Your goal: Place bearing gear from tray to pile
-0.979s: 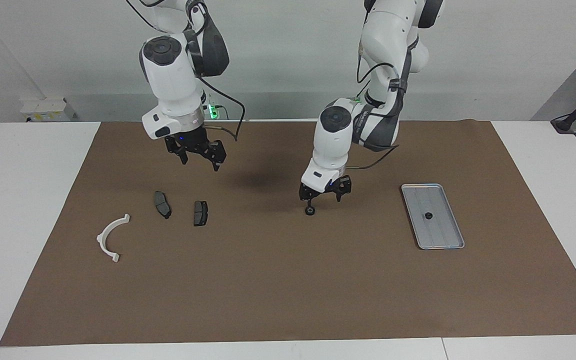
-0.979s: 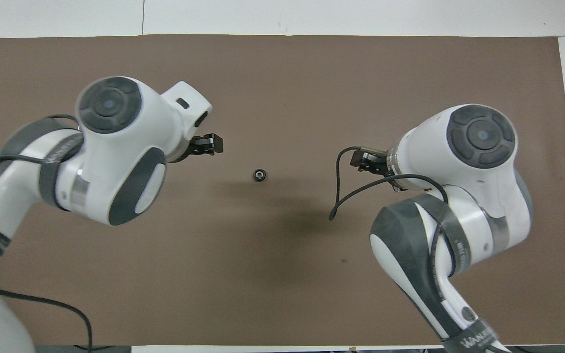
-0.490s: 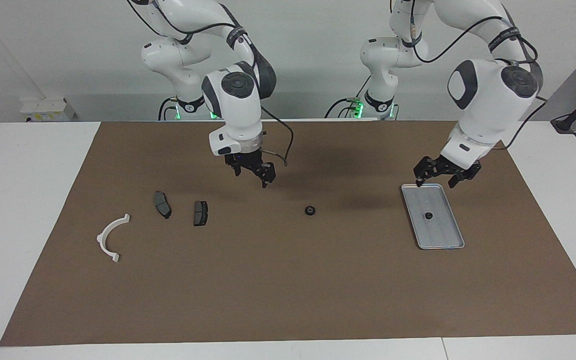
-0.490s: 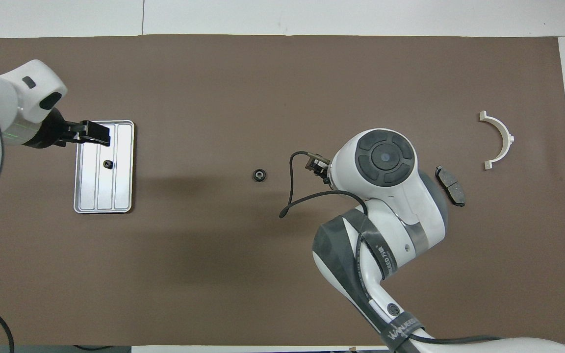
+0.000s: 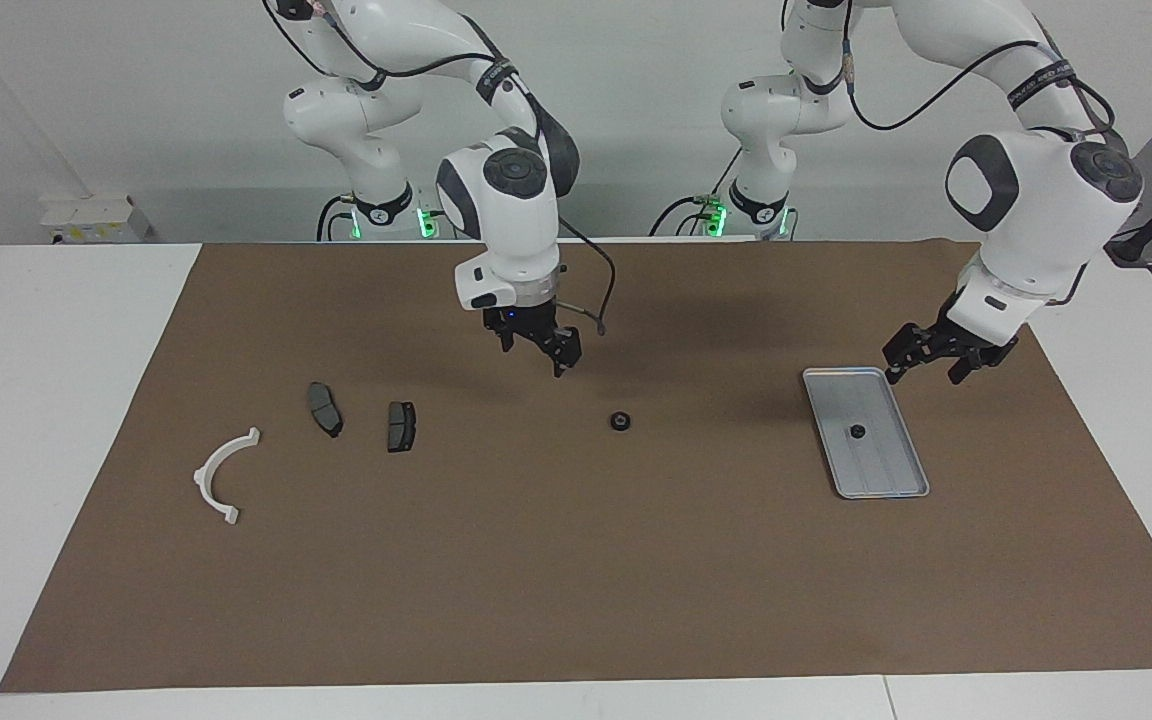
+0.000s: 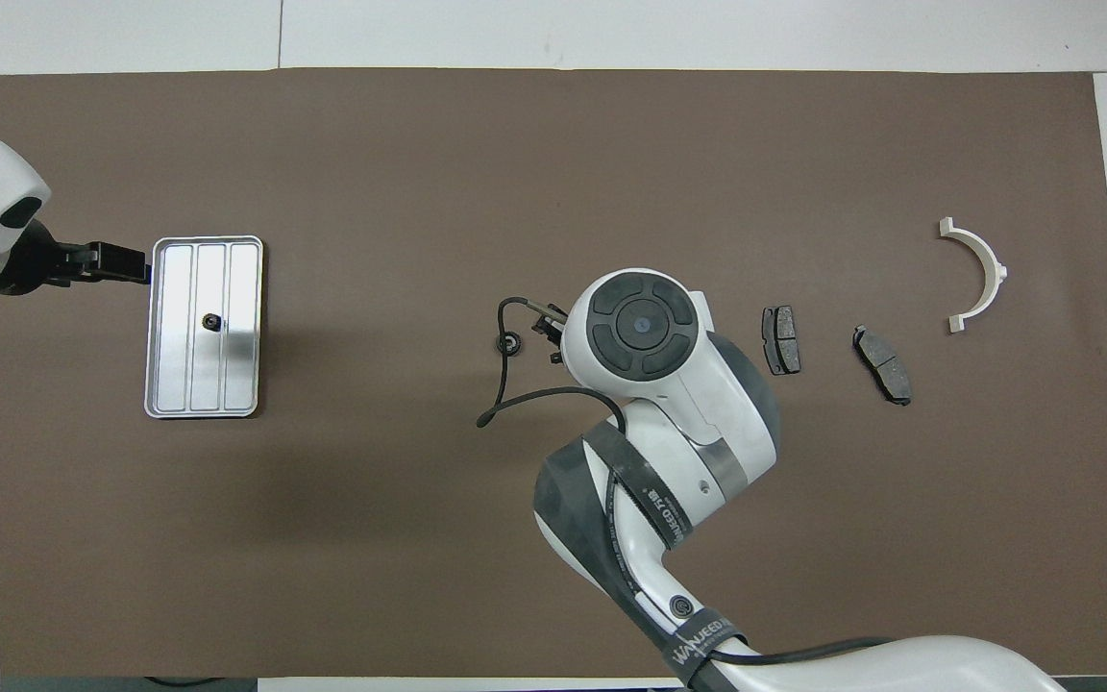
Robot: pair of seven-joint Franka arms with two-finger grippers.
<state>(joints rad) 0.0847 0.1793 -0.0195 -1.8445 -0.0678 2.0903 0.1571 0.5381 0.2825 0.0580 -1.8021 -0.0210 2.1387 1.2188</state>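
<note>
A small dark bearing gear (image 5: pixel 620 421) (image 6: pixel 510 343) lies on the brown mat, midway between tray and pile. A second small dark gear (image 5: pixel 857 432) (image 6: pixel 212 322) rests in the ribbed silver tray (image 5: pixel 884 468) (image 6: pixel 232 380). The pile is a white half-ring bracket (image 5: pixel 211 463) (image 6: pixel 994 264) and two dark brake pads (image 5: pixel 325 408) (image 5: pixel 401 425) (image 6: pixel 782 338) (image 6: pixel 882 363). My right gripper (image 5: pixel 534 352) hangs open over bare mat between the pads and the loose gear, holding nothing. My left gripper (image 5: pixel 924 372) (image 6: pixel 116 261) hangs open and empty just off the tray's long edge.
The brown mat (image 5: pixel 536 580) covers most of the white table. In the overhead view the right arm's wrist (image 6: pixel 640 327) hides its own gripper and stands right beside the loose gear. A cable loop (image 6: pixel 501 384) hangs from that wrist.
The left gripper swung from between the tray and the loose gear out past the tray, leaving the gear on the mat. The right gripper moved from above the brake pads toward the gear.
</note>
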